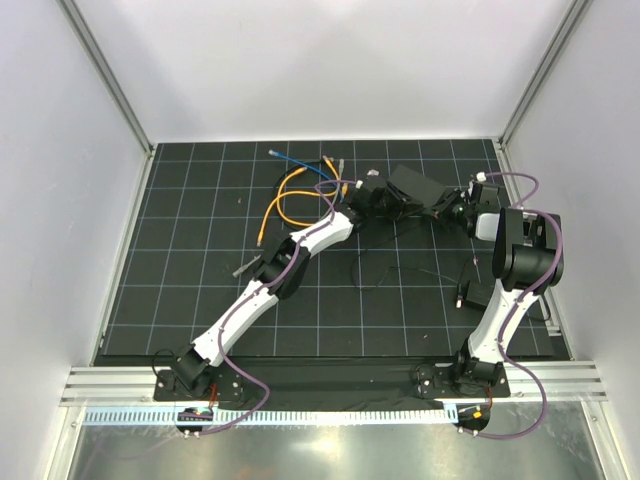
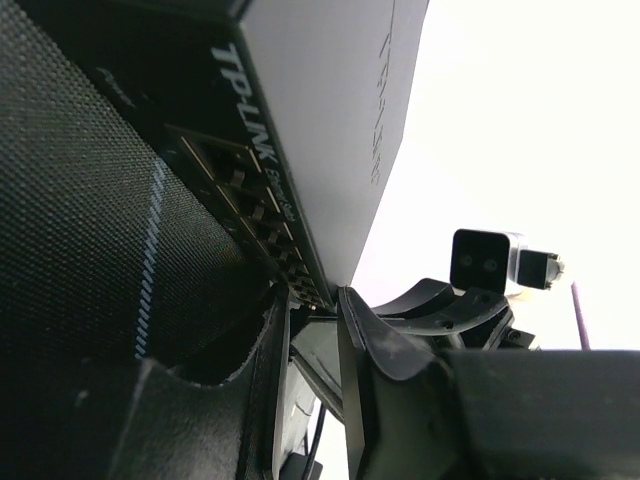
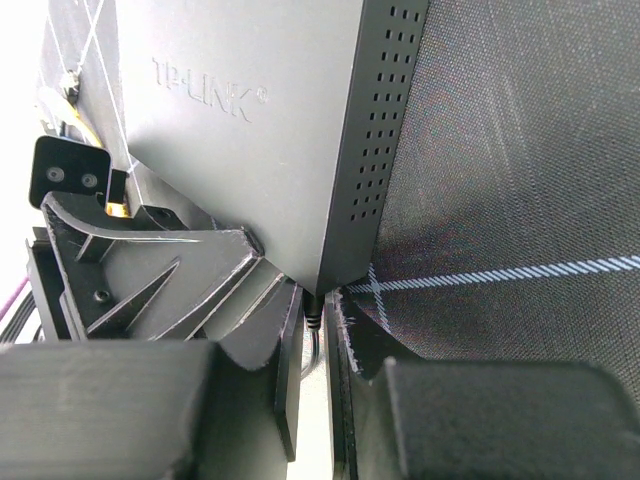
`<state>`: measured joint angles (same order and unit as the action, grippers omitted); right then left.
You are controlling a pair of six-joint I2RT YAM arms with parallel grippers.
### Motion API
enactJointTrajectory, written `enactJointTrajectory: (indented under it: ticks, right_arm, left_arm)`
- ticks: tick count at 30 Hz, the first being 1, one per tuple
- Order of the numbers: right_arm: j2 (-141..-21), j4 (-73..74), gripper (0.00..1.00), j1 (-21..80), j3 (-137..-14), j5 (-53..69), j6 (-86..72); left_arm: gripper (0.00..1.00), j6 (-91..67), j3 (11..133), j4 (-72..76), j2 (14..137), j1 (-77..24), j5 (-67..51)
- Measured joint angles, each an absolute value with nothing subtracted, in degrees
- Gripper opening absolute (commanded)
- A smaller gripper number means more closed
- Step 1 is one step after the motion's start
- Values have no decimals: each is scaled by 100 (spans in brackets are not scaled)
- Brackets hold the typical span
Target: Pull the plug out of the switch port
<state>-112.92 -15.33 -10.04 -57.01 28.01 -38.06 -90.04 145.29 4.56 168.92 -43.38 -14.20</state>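
Top view only: switch (image 1: pixel 415 185) tilted over the far part of the gridded surface (image 1: pixel 200 280), caught between left end effector (image 1: pixel 368 197) and right end effector (image 1: pixel 452 205); orange cable (image 1: pixel 272 205) and blue cable (image 1: pixel 295 157) lying loose to its left
Left wrist view only: row of sockets (image 2: pixel 255 215) along one long edge, running down into the gap of the left end effector
Right wrist view only: side wall dotted with vent holes (image 3: pixel 385 110); plug (image 3: pixel 314 318) with a ribbed neck leaving the switch at its near corner
Switch: flat, matte black, pale TP-LINK lettering on the socket edge
Left end effector: almost closed, clamped across the thickness of the switch at a corner of the socket edge, one finger on each flat face
Right end effector: drawn in to a narrow slot, pinching the plug just under the corner of the switch
Position: switch between both end effectors, left one at its left end, right one at its right end, fingertips of each at a corner
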Motion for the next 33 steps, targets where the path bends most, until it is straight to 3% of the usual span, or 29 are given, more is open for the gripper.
enactJointTrajectory:
  ticks: [9, 25, 33]
  right_arm:
    - [-11478, -1061, 1, -952, -6125, 2976, -3505]
    - [-11384, -1170, 1, -816, -5843, 3371, -3326]
    - [-11358, -891, 1, -543, -5752, 3905, -3310]
  left_arm:
    - [26, -9008, 14529, 517, 16907, -4285, -1444]
    - [22, -9063, 14440, 862, 16945, -4274, -1562]
    - [39, -8864, 13793, 1361, 16702, -4305, -1566]
